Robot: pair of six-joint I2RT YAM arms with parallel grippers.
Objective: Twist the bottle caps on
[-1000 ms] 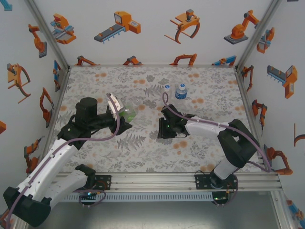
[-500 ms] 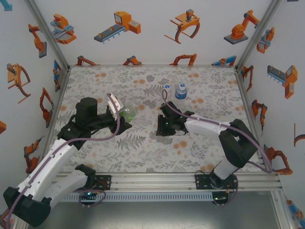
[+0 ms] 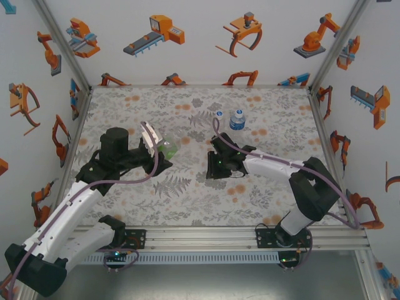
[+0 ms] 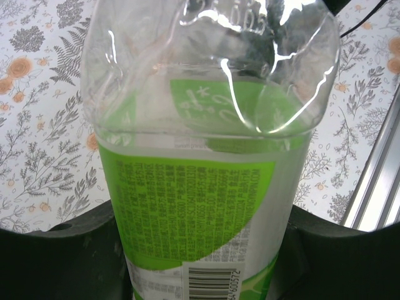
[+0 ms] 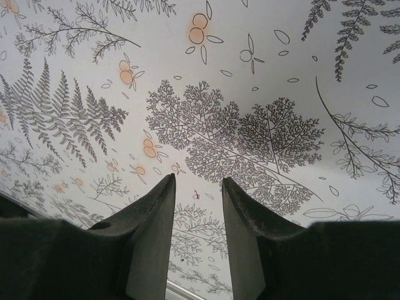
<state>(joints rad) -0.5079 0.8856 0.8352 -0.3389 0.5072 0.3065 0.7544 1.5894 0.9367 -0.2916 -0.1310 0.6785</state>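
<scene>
Left hand [image 3: 156, 150] pinches the green-labelled clear plastic bottle [image 4: 200, 206] mid-left; right hand [image 5: 198, 181], slightly spread and empty, probably reaches for that bottle next.

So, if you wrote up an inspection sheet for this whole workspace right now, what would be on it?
Surface: table with a flat grey fern and orange flower print.
Job's things: green-label bottle held in the left gripper; blue-label bottle upright at the far side; small pale item beside it, too small to identify.
Clutter: nothing seen.
Grippers: left gripper shut on the green-label bottle; right gripper open, empty, low over the table.
Cables: purple cable along each arm.
Surroundings: white walls with orange robot prints; metal rail at the near edge.
</scene>
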